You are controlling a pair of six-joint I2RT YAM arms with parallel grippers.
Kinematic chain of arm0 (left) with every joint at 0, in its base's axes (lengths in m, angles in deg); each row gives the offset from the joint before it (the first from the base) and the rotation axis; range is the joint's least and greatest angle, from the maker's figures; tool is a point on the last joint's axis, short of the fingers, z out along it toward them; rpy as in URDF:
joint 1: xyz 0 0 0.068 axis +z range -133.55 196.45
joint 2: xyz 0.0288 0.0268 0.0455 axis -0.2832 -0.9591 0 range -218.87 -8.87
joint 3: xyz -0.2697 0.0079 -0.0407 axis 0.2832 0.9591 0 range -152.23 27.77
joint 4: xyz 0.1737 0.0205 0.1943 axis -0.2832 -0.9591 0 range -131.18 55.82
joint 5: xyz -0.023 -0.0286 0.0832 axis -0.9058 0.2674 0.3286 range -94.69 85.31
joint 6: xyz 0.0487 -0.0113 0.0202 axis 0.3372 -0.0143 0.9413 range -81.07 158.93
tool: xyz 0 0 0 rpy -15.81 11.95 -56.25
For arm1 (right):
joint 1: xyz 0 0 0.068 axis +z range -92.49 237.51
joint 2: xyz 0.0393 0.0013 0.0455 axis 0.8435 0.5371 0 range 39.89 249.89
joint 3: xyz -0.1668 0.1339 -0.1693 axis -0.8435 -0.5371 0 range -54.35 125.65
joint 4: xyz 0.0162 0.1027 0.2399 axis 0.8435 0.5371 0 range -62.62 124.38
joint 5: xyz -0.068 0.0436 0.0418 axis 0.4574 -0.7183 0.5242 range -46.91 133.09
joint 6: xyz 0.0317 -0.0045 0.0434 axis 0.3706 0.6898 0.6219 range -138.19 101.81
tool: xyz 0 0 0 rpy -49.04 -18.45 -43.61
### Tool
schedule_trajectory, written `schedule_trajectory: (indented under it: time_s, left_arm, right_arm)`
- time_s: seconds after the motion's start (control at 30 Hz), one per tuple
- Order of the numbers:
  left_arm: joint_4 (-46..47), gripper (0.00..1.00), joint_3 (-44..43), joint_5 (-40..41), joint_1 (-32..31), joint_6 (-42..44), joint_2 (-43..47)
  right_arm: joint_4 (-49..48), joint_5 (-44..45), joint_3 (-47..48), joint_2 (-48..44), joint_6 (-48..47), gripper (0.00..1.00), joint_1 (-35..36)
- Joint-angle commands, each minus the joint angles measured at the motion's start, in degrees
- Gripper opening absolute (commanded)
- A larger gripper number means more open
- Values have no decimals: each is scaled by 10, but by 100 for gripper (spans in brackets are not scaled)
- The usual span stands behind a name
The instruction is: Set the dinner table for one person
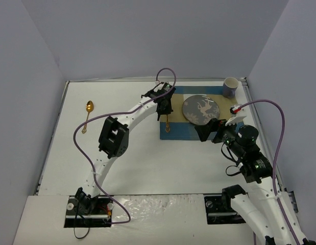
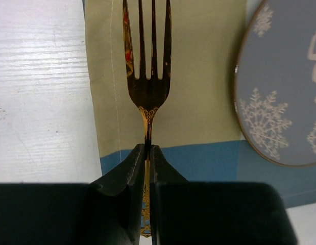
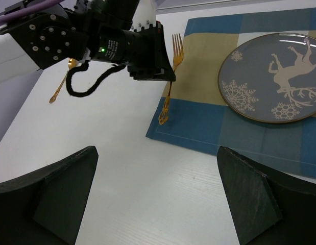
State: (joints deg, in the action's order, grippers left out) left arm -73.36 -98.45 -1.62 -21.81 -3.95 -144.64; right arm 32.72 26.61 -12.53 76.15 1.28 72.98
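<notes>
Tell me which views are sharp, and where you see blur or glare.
Left wrist: fork sharp, tines glinting; left gripper dark, soft-edged. Right wrist: plate sharp, faint sheen at its far rim; right gripper fingers soft, dark. Top view: even light, faint shadows.

Setting: a robot test cell, most likely in a lab rather than a home. A white worktop is boxed in on three sides by bare grey-blue panels. The left arm and right arm are bolted at its near edge, trailing a loose purple cable. The placemat, plate and cup read as staged props; the room beyond the panels is not visible.
</notes>
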Motion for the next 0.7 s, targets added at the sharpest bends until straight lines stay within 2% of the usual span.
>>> schedule_trajectory:
  time_s: [0.0, 0.67]
  left_arm:
    - [-10, 0, -70, 30, -14, 5, 11]
    - [-2, 0, -96, 51, -33, 13, -45]
  right_arm:
    - [-11, 12, 29, -1, -4, 100, 2]
    - [9, 21, 17, -17, -1, 100, 2]
